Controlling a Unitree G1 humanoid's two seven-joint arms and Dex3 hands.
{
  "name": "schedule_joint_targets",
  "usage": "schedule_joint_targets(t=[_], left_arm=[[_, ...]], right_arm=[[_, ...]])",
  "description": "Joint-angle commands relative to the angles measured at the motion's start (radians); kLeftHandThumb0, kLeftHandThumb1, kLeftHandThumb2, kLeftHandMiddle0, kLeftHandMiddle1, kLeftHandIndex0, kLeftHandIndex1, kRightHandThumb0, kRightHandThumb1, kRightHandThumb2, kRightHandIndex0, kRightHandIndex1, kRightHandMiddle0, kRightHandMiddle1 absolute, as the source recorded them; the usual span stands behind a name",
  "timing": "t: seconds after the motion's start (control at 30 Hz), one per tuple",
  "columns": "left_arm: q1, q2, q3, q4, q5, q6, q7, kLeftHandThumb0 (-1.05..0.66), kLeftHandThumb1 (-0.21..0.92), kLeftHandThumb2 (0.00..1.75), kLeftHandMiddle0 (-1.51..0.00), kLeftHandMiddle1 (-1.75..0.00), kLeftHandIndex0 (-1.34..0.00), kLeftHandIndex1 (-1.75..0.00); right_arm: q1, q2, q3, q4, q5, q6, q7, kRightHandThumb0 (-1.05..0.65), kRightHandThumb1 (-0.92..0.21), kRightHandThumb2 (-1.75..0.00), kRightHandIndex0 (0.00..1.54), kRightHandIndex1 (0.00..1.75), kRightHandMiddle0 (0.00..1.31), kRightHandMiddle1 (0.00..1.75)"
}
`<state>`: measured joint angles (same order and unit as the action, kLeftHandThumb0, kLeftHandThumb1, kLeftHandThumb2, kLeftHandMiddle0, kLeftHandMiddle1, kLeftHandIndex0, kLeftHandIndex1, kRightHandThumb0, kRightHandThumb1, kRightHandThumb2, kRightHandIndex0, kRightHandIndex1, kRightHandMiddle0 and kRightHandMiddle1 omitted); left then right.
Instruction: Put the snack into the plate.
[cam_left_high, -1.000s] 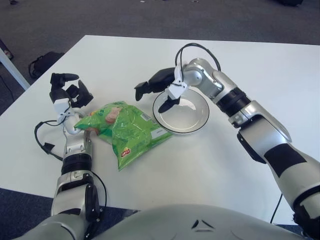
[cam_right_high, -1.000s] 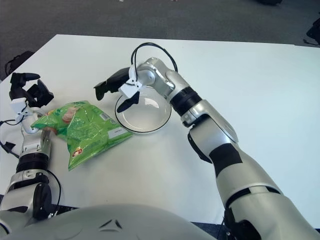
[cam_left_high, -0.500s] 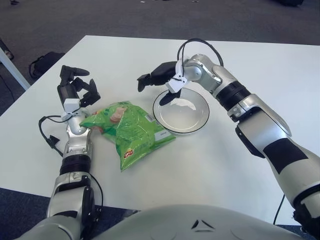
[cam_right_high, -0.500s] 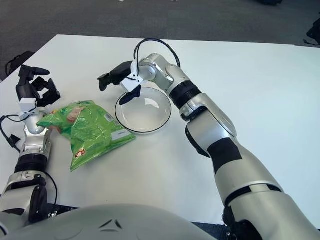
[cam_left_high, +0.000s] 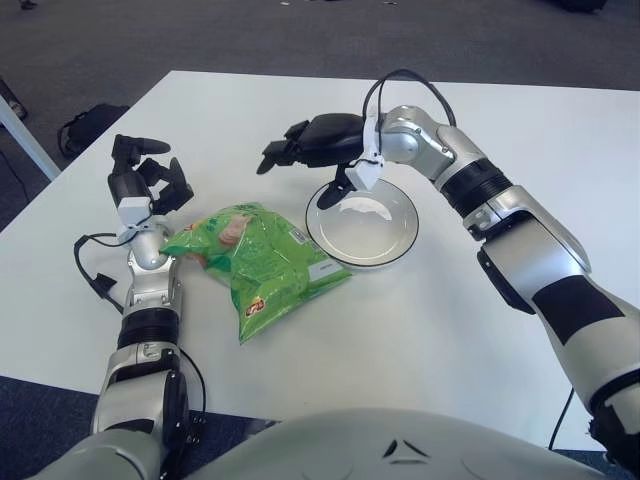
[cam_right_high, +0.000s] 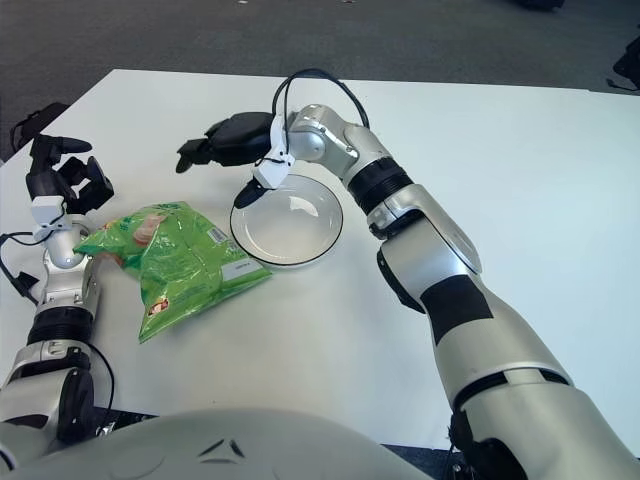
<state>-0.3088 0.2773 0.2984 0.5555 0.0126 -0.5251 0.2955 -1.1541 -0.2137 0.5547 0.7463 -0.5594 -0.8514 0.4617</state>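
A green snack bag (cam_left_high: 255, 257) lies flat on the white table, just left of a white plate (cam_left_high: 363, 226) with a dark rim. My right hand (cam_left_high: 305, 150) hovers above the table behind the bag and at the plate's far left edge, fingers spread and holding nothing. My left hand (cam_left_high: 140, 180) is raised at the bag's left end, fingers nearly closed, holding nothing; its wrist is close to the bag's left corner.
The white table (cam_left_high: 500, 130) runs wide to the right and back. Its left edge (cam_left_high: 60, 190) is close to my left arm. A dark bag (cam_left_high: 85, 125) lies on the floor beyond that edge.
My right hand has lifted. My left hand shifted slightly. The bag has shifted slightly right; the plate has not moved.
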Motion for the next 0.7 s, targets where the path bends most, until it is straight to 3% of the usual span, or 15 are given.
schedule_joint_targets(t=[0.0, 0.2, 0.33, 0.53, 0.67], left_arm=[[0.052, -0.041, -0.005, 0.039, -0.017, 0.051, -0.014, -0.39, 0.65, 0.89, -0.92, -1.75, -0.36, -1.75], [0.041, -0.054, 0.01, 0.037, -0.077, 0.124, -0.055, -0.39, 0.63, 0.92, -0.94, -1.75, -0.38, -1.75], [0.024, -0.073, 0.032, 0.041, -0.141, 0.164, -0.081, -0.4, 0.6, 0.95, -0.94, -1.75, -0.4, -1.75], [0.002, -0.069, 0.042, 0.085, -0.166, 0.166, -0.104, -0.4, 0.59, 0.97, -0.94, -1.75, -0.41, -1.75], [-0.013, -0.055, 0.037, 0.132, -0.148, 0.138, -0.099, -0.41, 0.58, 0.98, -0.87, -1.75, -0.41, -1.75]], right_arm=[[0.048, -0.01, -0.03, -0.026, 0.039, -0.023, -0.028, -0.29, -0.77, -1.0, 0.14, 0.28, 0.0, 0.42], [0.093, -0.008, -0.05, -0.029, 0.122, -0.093, -0.018, -0.38, -0.89, -0.91, 0.13, 0.18, 0.0, 0.36], [0.121, -0.022, -0.047, -0.024, 0.156, -0.18, -0.013, -0.49, -0.91, -0.98, 0.1, 0.14, 0.0, 0.3], [0.129, -0.022, -0.045, 0.017, 0.167, -0.283, -0.018, -0.56, -0.92, -1.05, 0.07, 0.11, 0.0, 0.26], [0.117, -0.028, -0.047, 0.043, 0.104, -0.376, -0.066, -0.55, -0.92, -1.06, 0.06, 0.09, 0.0, 0.25]])
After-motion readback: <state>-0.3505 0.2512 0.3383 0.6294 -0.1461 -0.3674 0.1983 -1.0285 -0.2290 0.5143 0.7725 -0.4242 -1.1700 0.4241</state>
